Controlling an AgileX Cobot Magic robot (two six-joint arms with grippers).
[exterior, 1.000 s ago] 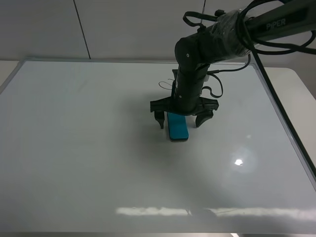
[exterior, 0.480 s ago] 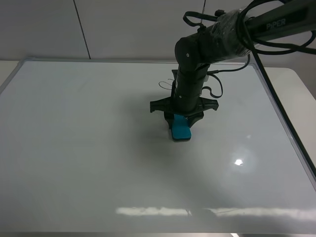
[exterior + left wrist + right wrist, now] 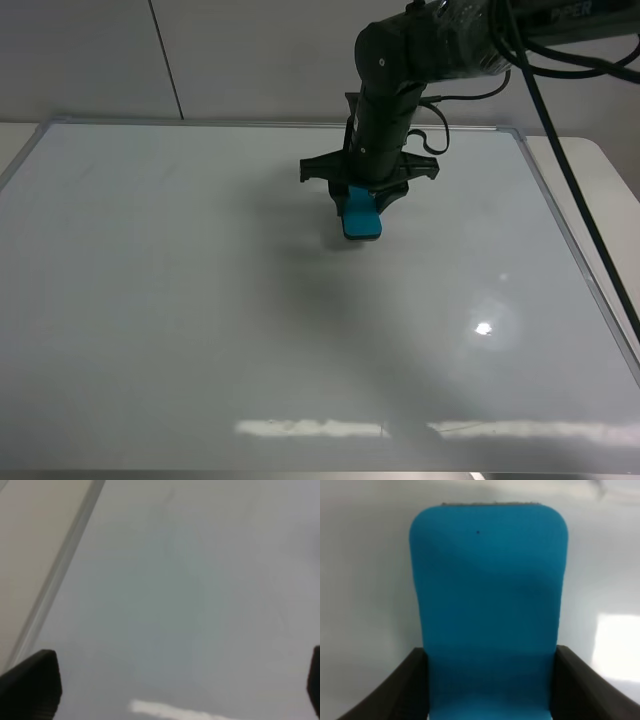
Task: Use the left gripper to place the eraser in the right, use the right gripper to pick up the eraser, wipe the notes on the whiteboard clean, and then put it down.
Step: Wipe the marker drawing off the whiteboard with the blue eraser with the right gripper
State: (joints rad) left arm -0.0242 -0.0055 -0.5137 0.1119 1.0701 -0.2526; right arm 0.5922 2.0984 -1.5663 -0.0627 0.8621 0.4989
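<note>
Nearest the camera, the large glossy white whiteboard [image 3: 150, 300] with its thin silver-grey metal frame carries a pale strip of glare [image 3: 310, 428] along its front edge and, a little further in on my right side, a small bright light spot [image 3: 484, 327]. My left pincer [image 3: 172, 685] hangs over the board near the frame [image 3: 60, 575], its dark fingertips [image 3: 30, 685] spread wide with only board between them. Further back, past the middle, my right pincer [image 3: 362, 200] is clamped on the small teal rounded-rectangle eraser [image 3: 359, 222]. My wrist view shows the black fingers [image 3: 402, 692] pressing both long sides, the block pointing down and away. Its low end hangs a little above the board, clear of it. My thick black jointed arm [image 3: 400, 60] rises behind, before the pale wall [image 3: 250, 50].
</note>
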